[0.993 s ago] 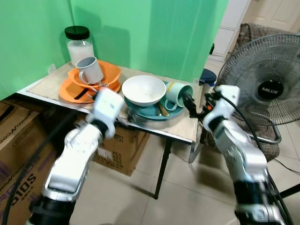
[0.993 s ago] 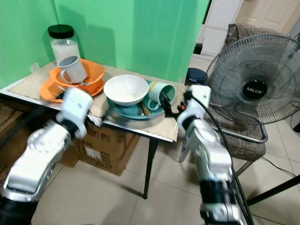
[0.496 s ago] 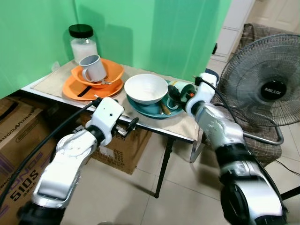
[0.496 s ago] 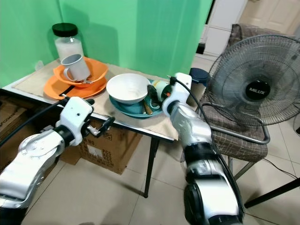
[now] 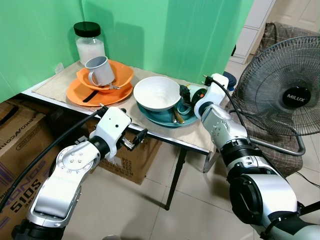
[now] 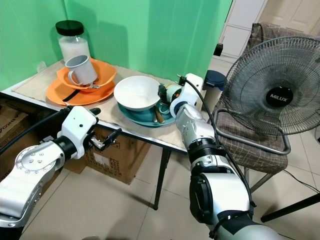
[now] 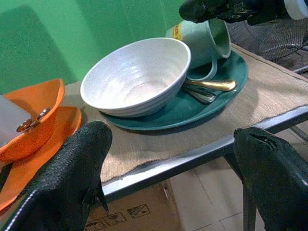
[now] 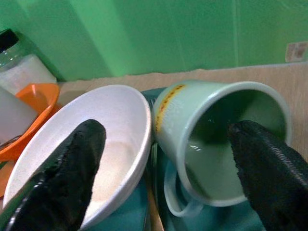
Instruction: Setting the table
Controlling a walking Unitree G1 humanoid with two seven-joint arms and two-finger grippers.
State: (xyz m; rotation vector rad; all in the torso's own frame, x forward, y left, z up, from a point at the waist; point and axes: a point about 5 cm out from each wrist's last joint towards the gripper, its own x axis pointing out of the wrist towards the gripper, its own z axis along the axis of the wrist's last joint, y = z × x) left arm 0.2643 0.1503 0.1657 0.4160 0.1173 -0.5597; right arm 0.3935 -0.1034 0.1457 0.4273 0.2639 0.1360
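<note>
The pale green mug (image 8: 211, 144) lies tilted on its side on the teal plate (image 7: 211, 91), its mouth turned toward the right gripper (image 8: 166, 168) and its handle down against the plate; the white bowl (image 5: 156, 94) sits on the same plate, touching the mug, with a gold spoon (image 7: 211, 84) lying beside them; the right gripper hovers just at the mug, its two black fingers (image 8: 72, 163) spread wide to either side of it and gripping nothing; the left gripper (image 7: 178, 178) hovers just off the table's front edge (image 7: 192, 156), in front of the plate, fingers wide apart and empty; further along the table stand an orange bowl (image 5: 107, 75) on an orange plate (image 5: 80, 95) holding a grey mug (image 5: 99, 71), and a black-lidded jar (image 5: 89, 42); a standing fan (image 5: 287, 97) is beside the table
</note>
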